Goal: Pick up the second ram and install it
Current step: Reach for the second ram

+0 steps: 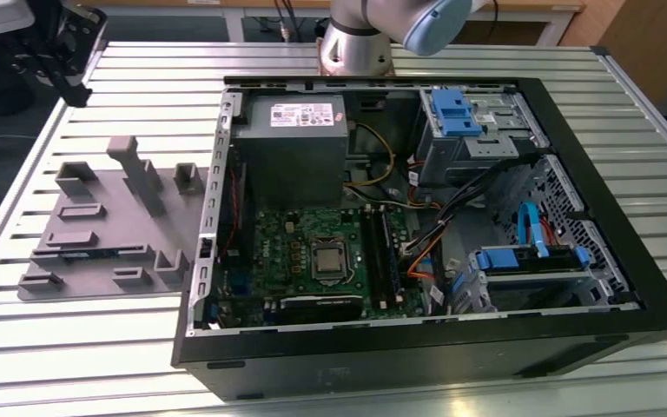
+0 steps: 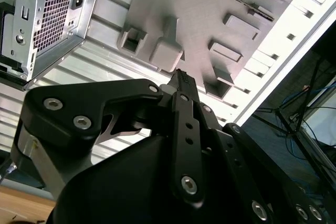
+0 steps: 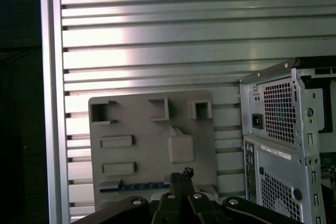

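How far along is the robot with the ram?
Nothing done shows yet. The ram lies in the tray, untouched. The gripper is shut, empty, apart from it. Left: picking it up and fitting it into the computer.

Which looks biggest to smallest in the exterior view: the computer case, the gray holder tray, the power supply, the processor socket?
Largest to smallest:
1. computer case
2. gray holder tray
3. power supply
4. processor socket
All sit at a similar distance from the camera, so the order looks dependable.
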Controlling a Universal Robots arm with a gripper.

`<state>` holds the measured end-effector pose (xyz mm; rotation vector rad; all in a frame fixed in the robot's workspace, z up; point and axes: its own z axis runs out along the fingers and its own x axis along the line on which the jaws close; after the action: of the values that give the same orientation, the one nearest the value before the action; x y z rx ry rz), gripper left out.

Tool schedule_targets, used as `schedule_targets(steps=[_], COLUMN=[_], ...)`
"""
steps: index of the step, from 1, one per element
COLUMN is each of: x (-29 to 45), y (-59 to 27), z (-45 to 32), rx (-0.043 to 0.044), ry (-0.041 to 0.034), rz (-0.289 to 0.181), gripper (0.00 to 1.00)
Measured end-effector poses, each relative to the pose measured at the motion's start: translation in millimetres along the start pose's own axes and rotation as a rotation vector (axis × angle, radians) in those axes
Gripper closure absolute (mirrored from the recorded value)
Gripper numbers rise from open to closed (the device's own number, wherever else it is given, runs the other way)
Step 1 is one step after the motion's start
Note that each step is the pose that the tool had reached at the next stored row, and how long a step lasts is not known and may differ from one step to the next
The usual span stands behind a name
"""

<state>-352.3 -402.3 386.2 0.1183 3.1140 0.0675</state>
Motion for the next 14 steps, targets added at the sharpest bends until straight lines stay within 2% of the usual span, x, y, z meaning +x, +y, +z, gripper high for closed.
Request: schedule_targets(steps=[14], x=[6.7], y=[-4.1], z=[-0.2], rx=[0.0], ry=[0.0], rz=[0.0], gripper=[0.89])
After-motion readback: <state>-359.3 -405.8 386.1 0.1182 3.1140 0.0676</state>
